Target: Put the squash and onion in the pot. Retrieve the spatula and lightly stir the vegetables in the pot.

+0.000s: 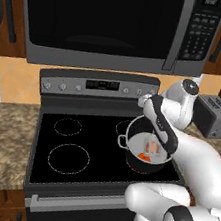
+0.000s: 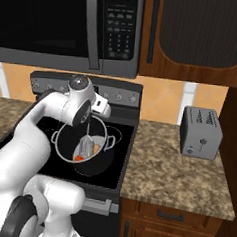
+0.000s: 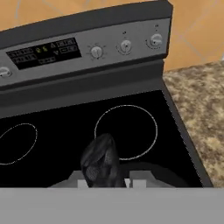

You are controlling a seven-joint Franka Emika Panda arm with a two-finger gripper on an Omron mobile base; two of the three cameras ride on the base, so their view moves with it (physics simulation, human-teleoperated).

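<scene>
Stirring stage: spatula point(image 2: 90, 144) head sitting in pot point(image 2: 63, 154).
Pincer point(image 3: 105, 177) is clenching the black handle, holding the head down beside the squash point(image 2: 79, 159).

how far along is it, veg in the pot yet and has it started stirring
Done: something orange-red, likely the squash, lies in the pot on the stove. I cannot make out the onion.
In hand: the spatula stands head-down in the pot, its black handle between the fingers of the gripper, so stirring looks under way.
Left: finishing the light stir.
</scene>
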